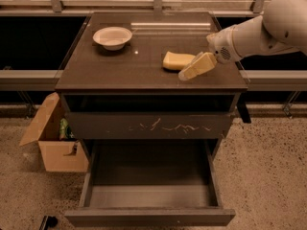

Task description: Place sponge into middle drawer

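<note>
The pale yellow sponge point(173, 60) lies flat on the dark cabinet top point(120, 66), right of centre. My gripper point(195, 67) hangs just to the right of the sponge and slightly in front of it, close to its right end, low over the cabinet top. The white arm reaches in from the upper right. The middle drawer point(151, 196) is pulled far out at the bottom. Its grey floor is bare and its plain front panel point(148, 217) is nearest the camera.
A white bowl point(112, 36) stands at the back left of the cabinet top. The drawer with pale scratches on its front point(148, 125) sits slightly open above the pulled-out one. An open cardboard box point(53, 138) stands on the floor to the left.
</note>
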